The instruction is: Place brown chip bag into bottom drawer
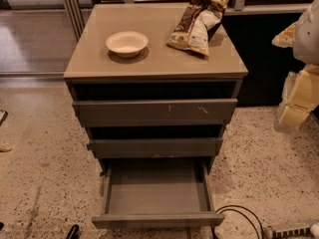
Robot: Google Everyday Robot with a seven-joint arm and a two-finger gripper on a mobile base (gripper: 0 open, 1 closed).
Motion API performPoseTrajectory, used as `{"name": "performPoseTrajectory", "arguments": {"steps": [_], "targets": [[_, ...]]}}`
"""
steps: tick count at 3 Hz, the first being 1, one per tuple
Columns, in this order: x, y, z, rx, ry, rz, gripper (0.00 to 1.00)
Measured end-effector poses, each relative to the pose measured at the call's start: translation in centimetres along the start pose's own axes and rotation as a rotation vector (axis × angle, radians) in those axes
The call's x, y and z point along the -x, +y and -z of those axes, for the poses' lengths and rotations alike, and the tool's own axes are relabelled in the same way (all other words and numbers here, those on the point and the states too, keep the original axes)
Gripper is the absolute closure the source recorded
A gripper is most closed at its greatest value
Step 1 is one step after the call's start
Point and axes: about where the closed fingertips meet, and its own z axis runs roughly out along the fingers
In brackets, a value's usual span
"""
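Observation:
The brown chip bag (198, 23) lies on the cabinet top at its back right, leaning against the dark ledge behind it. The bottom drawer (157, 219) is pulled out toward me and its tray shows nothing inside. The middle drawer (155, 147) and the scratched uppermost drawer (154, 112) are pushed in much further. My gripper (293, 114) hangs at the right edge of the view, to the right of the cabinet at about the uppermost drawer's height, well apart from the bag and holding nothing that I can see.
A white round bowl (127, 43) sits on the cabinet top (99, 59), left of the bag. A black cable (238, 210) loops on the speckled floor by the open drawer's right front corner. A dark wall unit stands behind the cabinet.

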Motion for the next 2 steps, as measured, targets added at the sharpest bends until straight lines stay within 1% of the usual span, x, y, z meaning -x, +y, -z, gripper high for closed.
{"name": "performPoseTrajectory", "arguments": {"steps": [1, 2], "targets": [[0.0, 0.0, 0.0, 0.0, 0.0, 0.0, 0.0], [0.9, -1.6, 0.0, -0.018, -0.085, -0.051, 0.0]]}}
